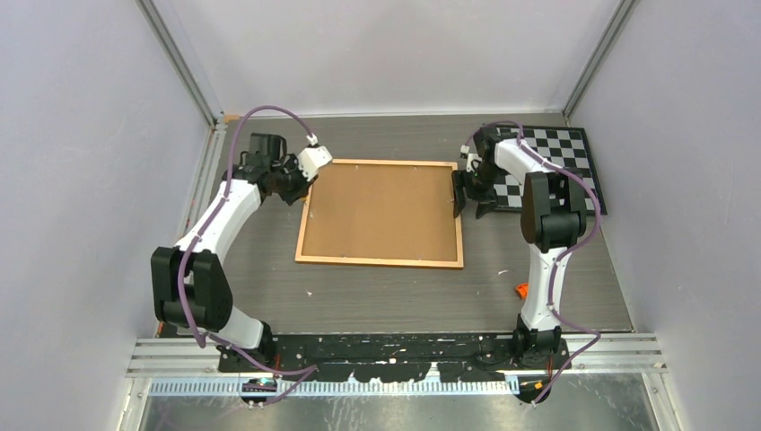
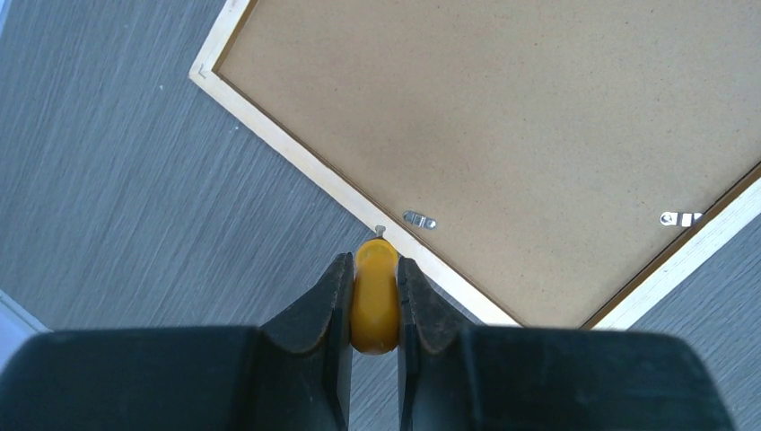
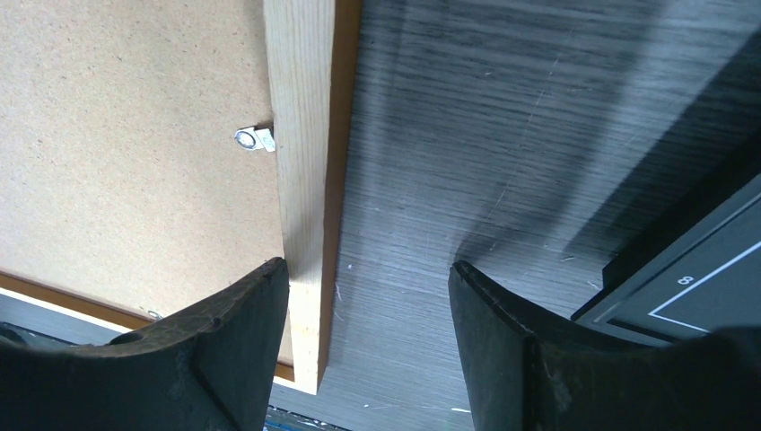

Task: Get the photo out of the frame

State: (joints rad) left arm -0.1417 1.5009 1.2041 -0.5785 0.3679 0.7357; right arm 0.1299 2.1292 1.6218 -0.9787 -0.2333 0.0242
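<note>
The frame (image 1: 380, 214) is lying face down on the grey desk (image 1: 386, 296). Its plain brown fibreboard back is being held within the narrow wooden border by small metal clips (image 2: 419, 219). A yellow rounded object (image 2: 375, 301) is being gripped in the closed left pincer (image 2: 375, 269), just beside the frame's left edge. The right pincer (image 3: 368, 274) is being held wide open and empty, straddling the right border, near the checkerboard (image 1: 556, 162).

The frame (image 1: 381, 211) has a smooth wood border, matt fibreboard back.
</note>
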